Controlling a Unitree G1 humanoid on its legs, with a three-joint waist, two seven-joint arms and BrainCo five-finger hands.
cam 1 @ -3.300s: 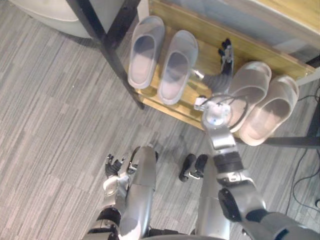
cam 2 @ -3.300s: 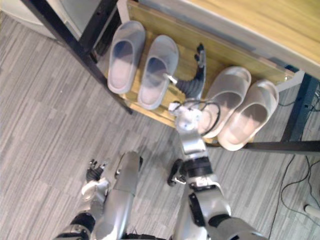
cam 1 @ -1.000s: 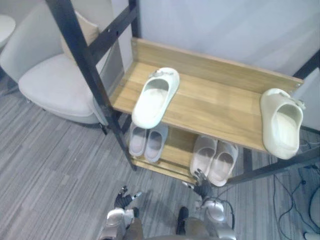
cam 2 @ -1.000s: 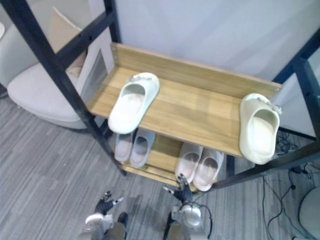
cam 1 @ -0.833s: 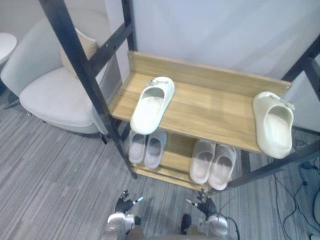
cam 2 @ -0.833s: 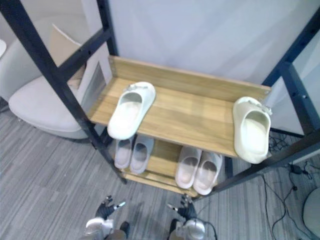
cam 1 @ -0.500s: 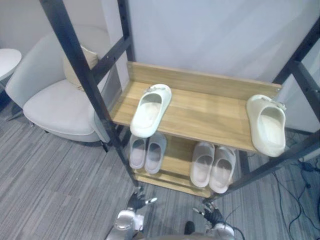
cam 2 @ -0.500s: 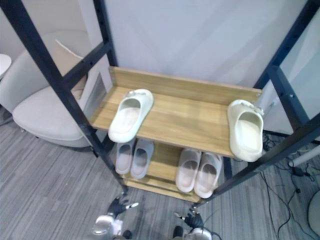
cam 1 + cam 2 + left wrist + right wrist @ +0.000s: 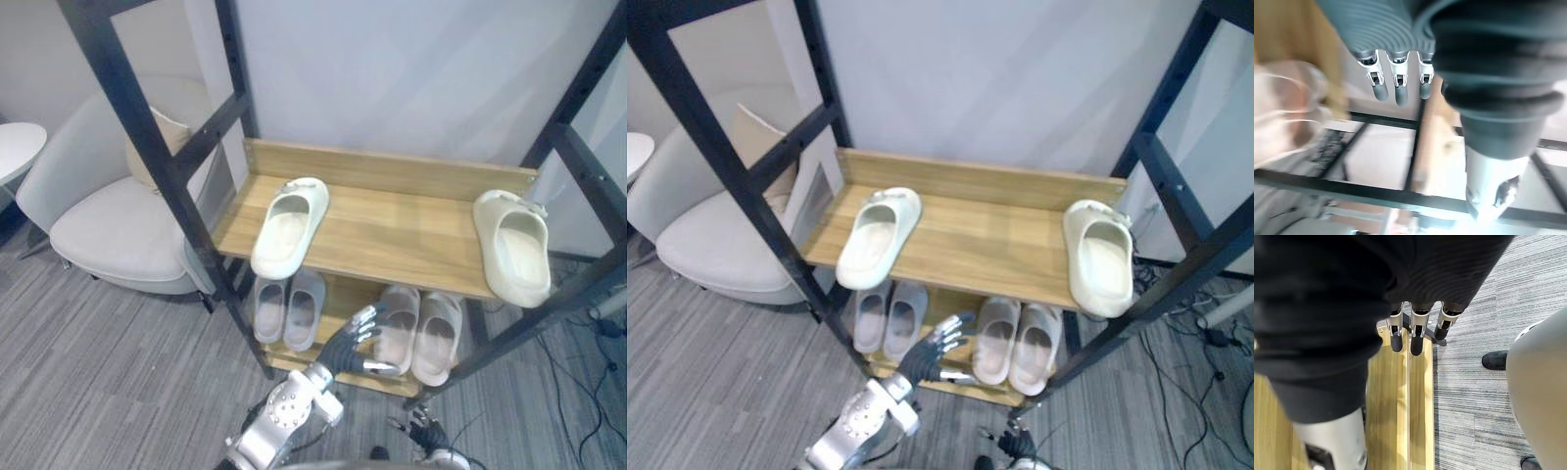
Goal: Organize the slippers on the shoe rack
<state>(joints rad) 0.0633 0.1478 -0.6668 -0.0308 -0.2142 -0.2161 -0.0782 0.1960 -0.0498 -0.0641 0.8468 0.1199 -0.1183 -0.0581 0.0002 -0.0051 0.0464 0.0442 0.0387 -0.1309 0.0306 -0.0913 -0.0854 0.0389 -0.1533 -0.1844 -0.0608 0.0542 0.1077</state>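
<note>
Grey striped carpet [image 9: 98, 372] lies under a black-framed shoe rack [image 9: 392, 168] with two wooden shelves, set against a plain white wall [image 9: 392, 69].

In the head views, the left hand [image 9: 345, 348] is held up in front of the lower shelf [image 9: 343, 289]. Its fingers are straight and fanned apart, its thumb is out to the side, and it holds nothing. It sits between the two pairs stored there. Its fingertips are close to the inner slipper of the pale pink pair [image 9: 423, 328] on its right, though whether they touch it cannot be told. The grey pair [image 9: 287, 305] stands just to its left, side by side with toes toward the back. The left wrist view shows the same straight fingers [image 9: 1399, 85] with a blurred pink slipper beyond them.

The right hand [image 9: 423, 431] hangs low near the carpet, below the rack's front right corner and well apart from every slipper. In its wrist view the fingers [image 9: 1416, 340] are straight and relaxed, empty, over a wooden plank and the carpet.

On the upper shelf [image 9: 402, 230] lie two cream slippers, well apart. The left cream slipper [image 9: 287, 227] is near the left end, angled, with its heel overhanging the front edge. The right cream slipper [image 9: 513, 245] is at the far right end, and its heel also overhangs the front edge.

Left of the rack stands a pale grey armchair [image 9: 108, 211] with a beige cushion [image 9: 155, 137]. A white round table [image 9: 15, 147] shows at the edge.
</note>
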